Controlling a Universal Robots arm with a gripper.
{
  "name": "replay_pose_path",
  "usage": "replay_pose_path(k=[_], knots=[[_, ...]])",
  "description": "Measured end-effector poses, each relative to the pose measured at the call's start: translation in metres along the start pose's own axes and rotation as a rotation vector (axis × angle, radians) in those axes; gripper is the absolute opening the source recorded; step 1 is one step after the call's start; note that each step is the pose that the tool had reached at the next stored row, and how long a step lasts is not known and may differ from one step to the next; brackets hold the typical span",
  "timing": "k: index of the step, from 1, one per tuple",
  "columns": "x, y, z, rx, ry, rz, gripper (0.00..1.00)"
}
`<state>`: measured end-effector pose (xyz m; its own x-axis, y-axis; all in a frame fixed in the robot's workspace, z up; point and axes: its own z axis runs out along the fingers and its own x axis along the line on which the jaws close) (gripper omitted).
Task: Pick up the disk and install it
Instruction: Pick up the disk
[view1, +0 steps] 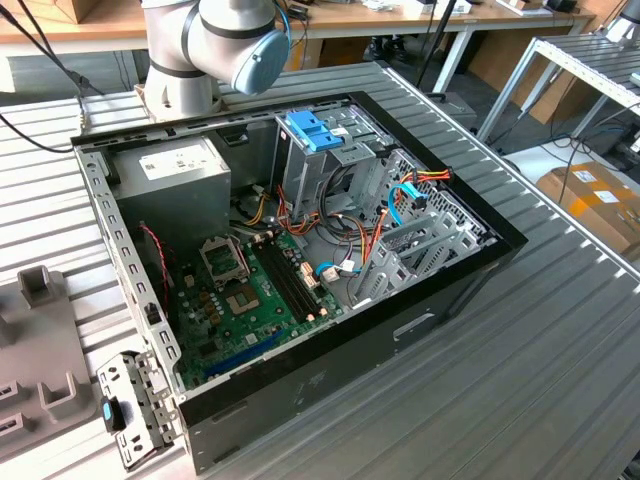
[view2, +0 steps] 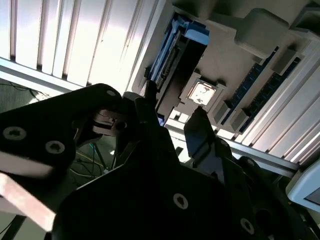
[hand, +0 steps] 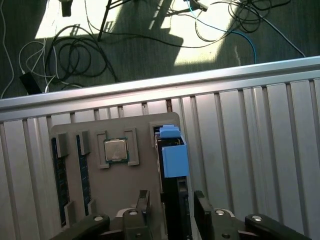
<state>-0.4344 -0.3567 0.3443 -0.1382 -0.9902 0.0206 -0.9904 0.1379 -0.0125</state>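
The gripper (hand: 171, 207) hangs open, one finger (hand: 143, 202) on each side of the disk (hand: 175, 160) and not yet closed on it. The disk stands on edge in a slot of the grey holder (hand: 115, 187), beside a processor chip (hand: 116, 150) and memory sticks (hand: 60, 170), on the ribbed desk (hand: 260, 150). In the exterior view the open computer case (view1: 300, 395) lies close beside the holder (view1: 40, 340)

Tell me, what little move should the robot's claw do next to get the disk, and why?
Probably go straight down a little. In the first wrist view the open gripper hangs over the disk, which stands on edge in the grey holder, one finger to each side and not touching it yet.
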Motion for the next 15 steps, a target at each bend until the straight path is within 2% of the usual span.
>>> replay_pose_path(k=[3,7,11,15], knots=[[0.0,0.0,0.0001,0.0,0.0,0.0,0.66],[-0.0001,0.0,0.001,0.0008,-0.0003,-0.001,0.66],[-0.0018,0.0004,0.0048,0.0031,-0.0007,-0.031,0.66],[-0.004,0.0062,0.0104,0.0043,-0.001,-0.044,0.66]])
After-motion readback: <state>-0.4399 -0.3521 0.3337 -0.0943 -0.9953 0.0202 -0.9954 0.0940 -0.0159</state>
